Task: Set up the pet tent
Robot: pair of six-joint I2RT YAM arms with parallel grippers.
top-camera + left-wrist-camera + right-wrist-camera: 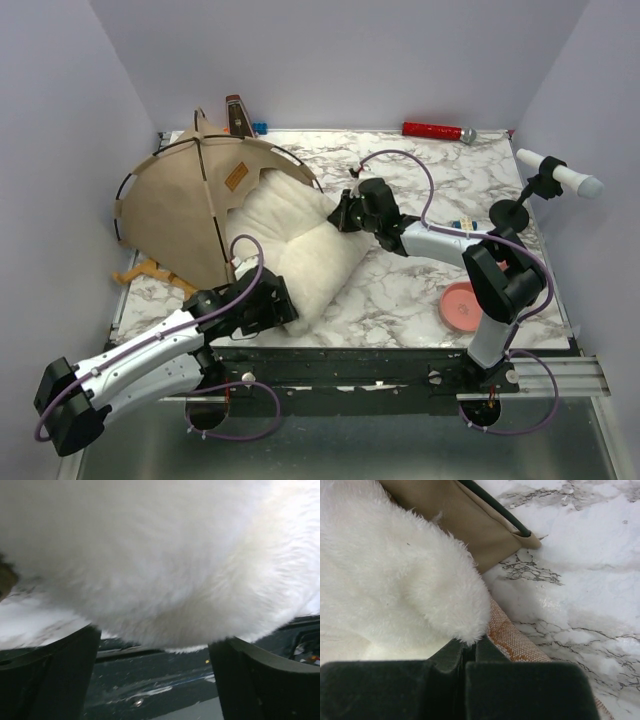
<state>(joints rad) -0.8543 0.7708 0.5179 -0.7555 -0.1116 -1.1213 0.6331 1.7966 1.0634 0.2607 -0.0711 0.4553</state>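
Left gripper [276, 300] is seen at the table's [420, 290] near edge, about 7 o'clock in the top view, pushed against the near end of the white pillow [300, 240]. In the left wrist view its fingers [55, 675] are spread wide, released, with pillow fur bulging over them; nothing is clamped. Right gripper [341, 214] is placed near table centre, at the pillow's 3 o'clock side. In the right wrist view its fingers [447, 657] are pressed together, clenched on the pillow's fluffy edge, with an orange-tan woven underside shown just beside them. The pet tent [190, 210] is found at 10 o'clock on the table, domed on its black poles, doorway turned toward 4 o'clock. The pillow's far end is tucked into that doorway; the rest is laid out on the marble. A pink disc [462, 303] is seen at 4 o'clock and a red cylinder [432, 130] at 1 o'clock.
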